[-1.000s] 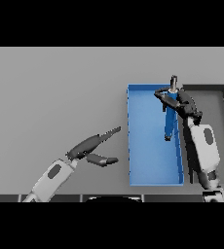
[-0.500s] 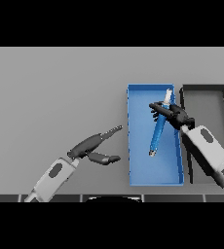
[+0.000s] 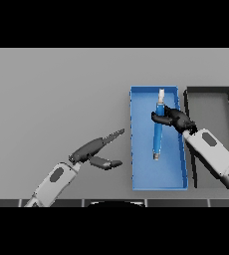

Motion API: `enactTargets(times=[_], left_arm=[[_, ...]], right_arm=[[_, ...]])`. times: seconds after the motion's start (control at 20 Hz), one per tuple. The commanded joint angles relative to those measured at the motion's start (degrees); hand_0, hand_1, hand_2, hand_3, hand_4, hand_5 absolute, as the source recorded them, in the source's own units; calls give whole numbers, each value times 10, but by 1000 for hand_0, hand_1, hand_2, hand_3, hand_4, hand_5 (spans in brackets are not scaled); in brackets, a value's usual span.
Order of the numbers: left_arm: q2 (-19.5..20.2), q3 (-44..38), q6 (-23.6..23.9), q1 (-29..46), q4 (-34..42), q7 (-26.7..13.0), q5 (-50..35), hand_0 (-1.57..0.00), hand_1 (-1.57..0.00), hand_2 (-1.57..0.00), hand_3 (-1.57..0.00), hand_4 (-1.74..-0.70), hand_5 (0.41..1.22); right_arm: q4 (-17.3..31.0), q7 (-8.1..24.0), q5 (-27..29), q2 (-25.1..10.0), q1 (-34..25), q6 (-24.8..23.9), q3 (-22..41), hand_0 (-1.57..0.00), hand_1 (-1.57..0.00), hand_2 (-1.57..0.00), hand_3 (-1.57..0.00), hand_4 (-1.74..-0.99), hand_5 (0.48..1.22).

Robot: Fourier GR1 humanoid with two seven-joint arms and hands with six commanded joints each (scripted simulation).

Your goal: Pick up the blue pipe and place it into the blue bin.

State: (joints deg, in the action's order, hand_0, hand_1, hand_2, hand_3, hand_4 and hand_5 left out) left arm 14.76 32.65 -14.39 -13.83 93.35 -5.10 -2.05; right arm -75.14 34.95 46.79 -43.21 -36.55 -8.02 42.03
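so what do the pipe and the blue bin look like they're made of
Blue pipe: probably metal or hard plastic, a smooth blue body with a pale end fitting; the look leaves it open. Blue bin: likely moulded plastic, matte uniform blue, thin straight walls, no gloss. The right robot hand is curled round the pipe.

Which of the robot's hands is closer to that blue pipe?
The right hand: its fingers curl around the blue pipe over the blue bin. The left hand hangs open over the grey table, outside the bin's left wall.
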Motion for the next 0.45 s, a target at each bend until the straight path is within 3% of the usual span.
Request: enactTargets(times=[0.0,0.15,0.4], left_arm=[[4,-5,-1,-2,5,-3,-6,1,1,1,1,-829,471],[1,-3,4,-8,3,-12,1,1,1,1,1,-826,470],[-1,6,6,-2,10,-14,8,1,1,1,1,-826,474]], right_arm=[[1,0,-2,-1,-1,-3,2,-50,-38,-37,-22,-1182,807],[-4,-16,-1,-1,8,-4,-1,-25,-19,-18,-11,-1176,783],[-7,-5,-9,-2,0,-3,7,-20,-15,-14,-8,-1186,769]])
